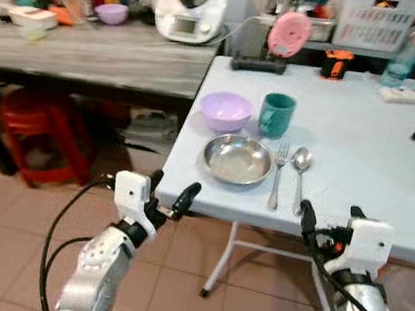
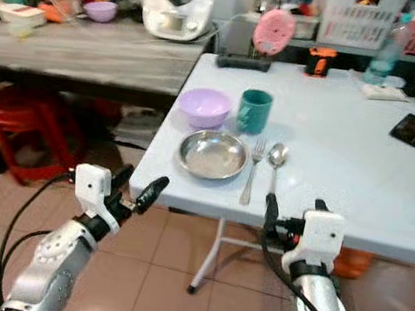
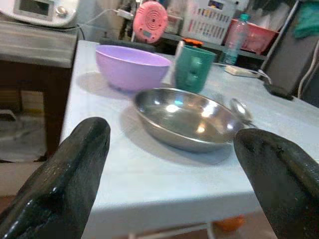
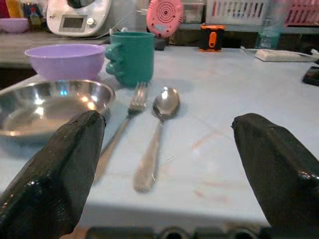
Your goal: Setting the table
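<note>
On the pale blue worktop [image 1: 366, 149], a round steel plate [image 1: 237, 159] sits close to the near edge, with a lilac plastic bowl [image 1: 225, 111] and a teal mug [image 1: 276, 114] just behind it. A steel fork [image 1: 278, 174] and steel spoon [image 1: 300, 175] lie side by side right of the plate. The left gripper [image 1: 167, 193] and right gripper [image 1: 330, 219] hover before that edge, both wide open and empty. Bare worktop spreads to the right.
</note>
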You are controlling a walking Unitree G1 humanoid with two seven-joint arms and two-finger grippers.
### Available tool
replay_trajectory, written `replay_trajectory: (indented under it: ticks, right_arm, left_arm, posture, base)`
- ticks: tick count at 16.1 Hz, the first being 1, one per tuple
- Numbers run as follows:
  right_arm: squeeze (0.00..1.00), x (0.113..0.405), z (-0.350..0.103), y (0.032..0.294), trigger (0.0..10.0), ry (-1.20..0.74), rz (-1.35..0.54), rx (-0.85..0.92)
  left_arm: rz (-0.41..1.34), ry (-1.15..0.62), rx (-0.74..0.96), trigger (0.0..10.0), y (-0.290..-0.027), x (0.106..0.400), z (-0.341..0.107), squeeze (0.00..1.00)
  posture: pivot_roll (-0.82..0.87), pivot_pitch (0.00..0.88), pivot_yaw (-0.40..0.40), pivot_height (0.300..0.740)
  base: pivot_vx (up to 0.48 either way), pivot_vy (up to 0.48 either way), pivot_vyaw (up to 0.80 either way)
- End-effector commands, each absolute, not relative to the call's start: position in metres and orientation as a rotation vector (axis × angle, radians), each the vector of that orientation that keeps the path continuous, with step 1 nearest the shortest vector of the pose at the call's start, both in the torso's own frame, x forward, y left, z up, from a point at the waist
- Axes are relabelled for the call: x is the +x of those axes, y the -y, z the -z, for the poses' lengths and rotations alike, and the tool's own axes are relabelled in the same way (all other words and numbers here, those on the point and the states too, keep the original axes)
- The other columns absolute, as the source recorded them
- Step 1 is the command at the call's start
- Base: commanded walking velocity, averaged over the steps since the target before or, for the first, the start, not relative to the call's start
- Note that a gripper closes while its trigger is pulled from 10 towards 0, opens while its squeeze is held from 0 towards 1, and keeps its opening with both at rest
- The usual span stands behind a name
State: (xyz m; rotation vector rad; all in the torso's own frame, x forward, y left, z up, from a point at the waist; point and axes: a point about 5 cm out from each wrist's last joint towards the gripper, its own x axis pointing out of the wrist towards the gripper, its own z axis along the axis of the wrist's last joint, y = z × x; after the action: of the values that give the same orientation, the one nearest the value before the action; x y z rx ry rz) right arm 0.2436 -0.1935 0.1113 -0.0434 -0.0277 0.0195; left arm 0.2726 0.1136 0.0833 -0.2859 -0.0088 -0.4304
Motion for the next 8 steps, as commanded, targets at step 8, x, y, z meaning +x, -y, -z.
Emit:
replay_trajectory:
  ticks: [8]
  right_arm:
    - [0.0,0.245,-0.117,0.166,10.0,0.059,-0.136,-0.058]
  left_arm:
    - [0.374,-0.008,-0.246,10.0,-0.13,0.273,-0.079,0.0]
  posture:
    - [-0.12,0.0,0.065,0.74]
  base:
    - [0.17,0.0,0.0]
